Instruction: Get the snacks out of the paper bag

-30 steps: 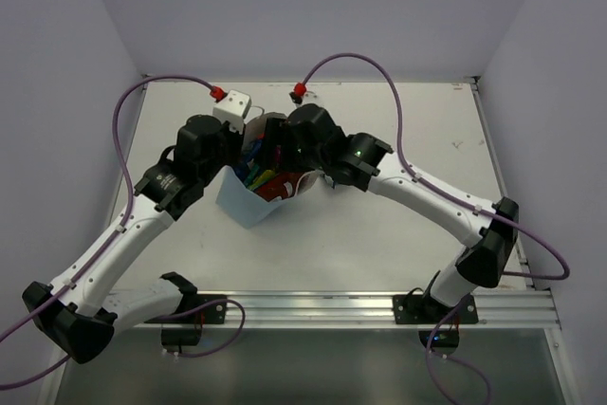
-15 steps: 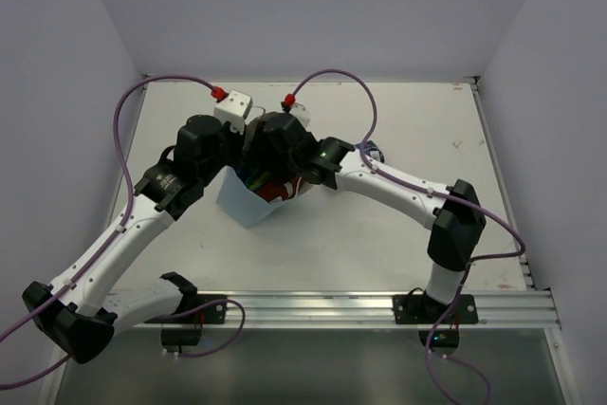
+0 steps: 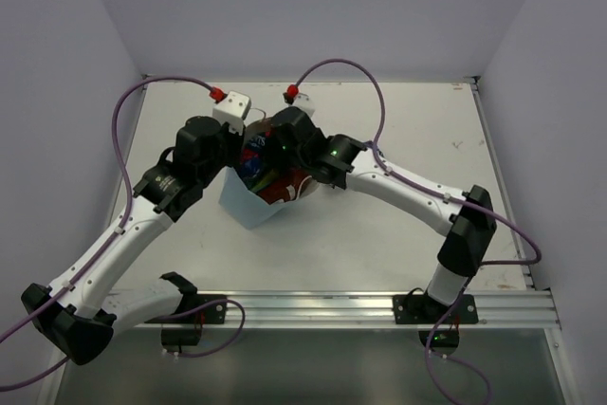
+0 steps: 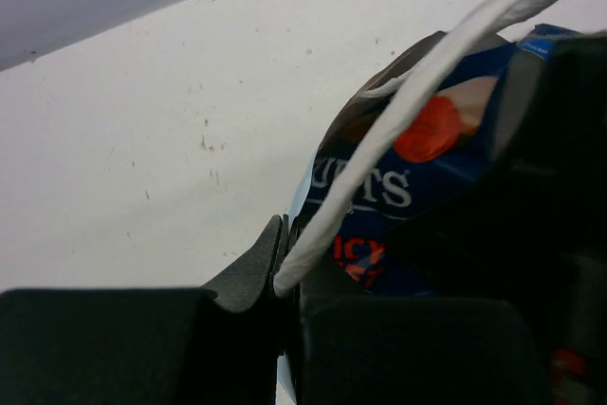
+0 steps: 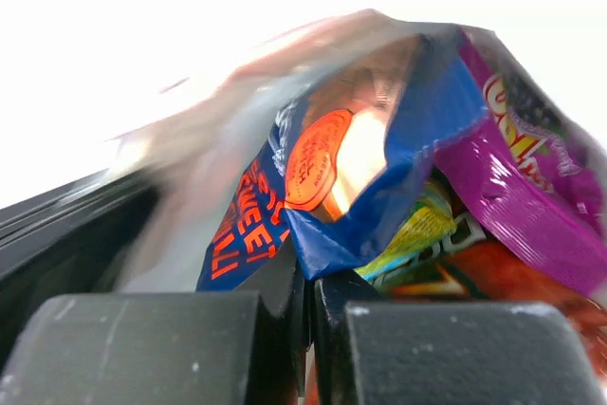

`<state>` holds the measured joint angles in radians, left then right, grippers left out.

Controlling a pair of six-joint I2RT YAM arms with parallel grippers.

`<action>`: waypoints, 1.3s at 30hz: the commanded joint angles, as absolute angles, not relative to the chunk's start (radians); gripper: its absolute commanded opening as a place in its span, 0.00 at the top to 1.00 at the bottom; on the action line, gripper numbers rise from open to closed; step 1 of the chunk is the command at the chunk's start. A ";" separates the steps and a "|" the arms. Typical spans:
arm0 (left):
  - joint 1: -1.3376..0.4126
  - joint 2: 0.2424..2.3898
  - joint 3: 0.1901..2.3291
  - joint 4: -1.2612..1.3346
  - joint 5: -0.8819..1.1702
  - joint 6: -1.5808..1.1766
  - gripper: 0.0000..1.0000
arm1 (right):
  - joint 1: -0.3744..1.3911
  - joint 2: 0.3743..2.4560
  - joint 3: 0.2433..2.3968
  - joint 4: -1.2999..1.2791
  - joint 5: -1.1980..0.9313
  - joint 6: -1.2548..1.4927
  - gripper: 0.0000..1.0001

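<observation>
From above, the paper bag [image 3: 243,204] stands left of the desk's [image 3: 408,130] middle, with snacks [image 3: 277,189] inside and both arms at its mouth.

The left wrist view shows the left pincer [image 4: 286,267] pressed together on the bag's rim by the white handle [image 4: 417,82], apparently steadying it.

The right wrist view shows the right pincer [image 5: 308,277] pinching the lower corner of a dark blue packet [image 5: 379,158], beside a purple packet [image 5: 531,196]. One packet looks ready to come out; the next move calls for a straight lift clear of the rim.

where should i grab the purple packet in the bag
Pinch its exposed crimped edge, coming down through the open mouth of the paper bag. The purple packet sits high in the pile beside the dark blue packet, that seam facing out, and the bag walls likely block the sides.
</observation>
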<state>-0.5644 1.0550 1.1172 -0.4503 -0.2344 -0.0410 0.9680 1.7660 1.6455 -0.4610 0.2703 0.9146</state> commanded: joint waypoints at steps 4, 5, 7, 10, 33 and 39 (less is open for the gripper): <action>-0.569 1.000 1.137 -0.321 -0.299 -0.020 1.00 | 0.950 1.508 1.640 -0.434 0.279 0.801 1.00; -0.569 0.999 1.135 -0.321 -0.310 -0.018 1.00 | 0.934 1.482 1.625 -0.434 0.270 0.787 1.00; -0.569 0.996 1.135 -0.321 -0.324 -0.012 1.00 | 0.907 1.392 1.605 -0.434 0.221 0.750 1.00; -0.569 0.996 1.132 -0.313 -0.351 -0.005 1.00 | 0.795 1.255 1.534 -0.416 0.140 0.710 1.00; -0.520 1.097 1.184 -0.035 -0.442 0.267 1.00 | -0.047 1.604 1.138 0.127 -0.437 0.607 1.00; -0.520 1.046 1.117 -0.067 -0.342 0.244 1.00 | -0.081 1.663 1.121 0.019 -0.368 0.601 0.95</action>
